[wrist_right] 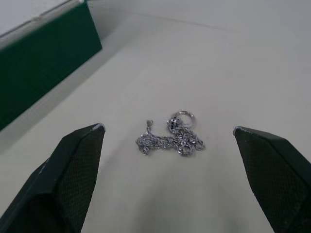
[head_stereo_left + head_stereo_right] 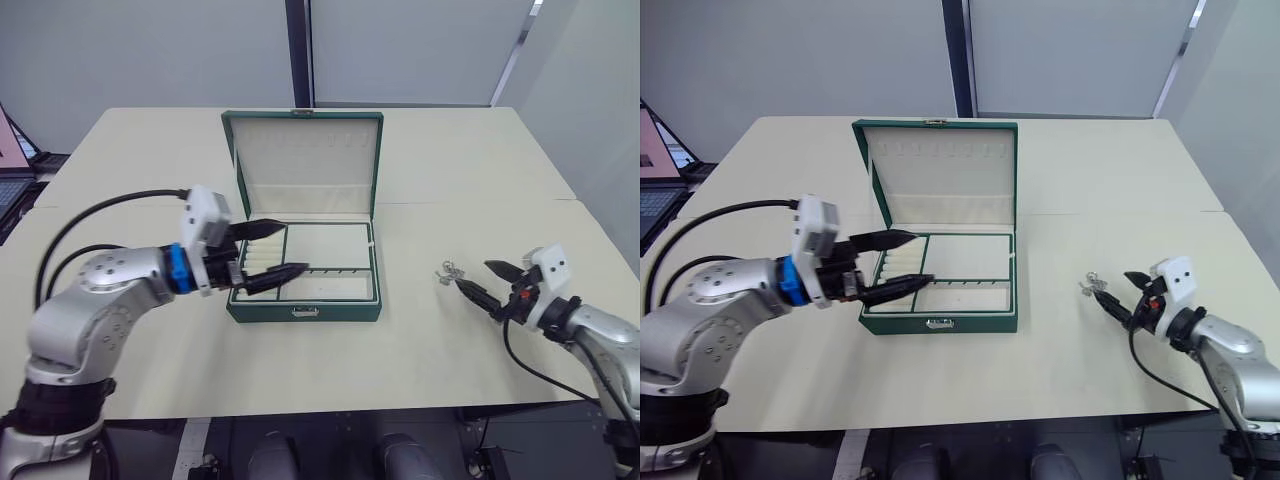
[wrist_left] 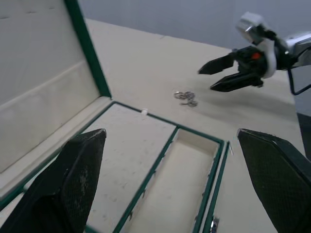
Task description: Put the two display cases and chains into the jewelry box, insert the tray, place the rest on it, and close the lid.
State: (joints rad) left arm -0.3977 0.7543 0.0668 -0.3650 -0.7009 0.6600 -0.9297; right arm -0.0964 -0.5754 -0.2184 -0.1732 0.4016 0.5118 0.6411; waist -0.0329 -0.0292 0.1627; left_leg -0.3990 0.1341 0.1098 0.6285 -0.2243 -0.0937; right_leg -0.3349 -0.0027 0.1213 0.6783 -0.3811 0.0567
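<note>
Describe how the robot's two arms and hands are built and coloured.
Both arms have rounded silver-grey metal shells with black cables looping along them. The left arm carries a blue ring at the wrist and a white block above it. The left hand has two tapered black fingers with a fine woven texture. The right hand has the same black fingers, a white wrist block and a small orange-red spot.

No legible text, labels, brand marks, numbers or signs in any view. Jewelry box (image 2: 304, 300), its lid (image 2: 305, 160) and the table (image 2: 450, 170) carry no readable markings. Claw housings are plain, with no lettering that can be read.
</note>
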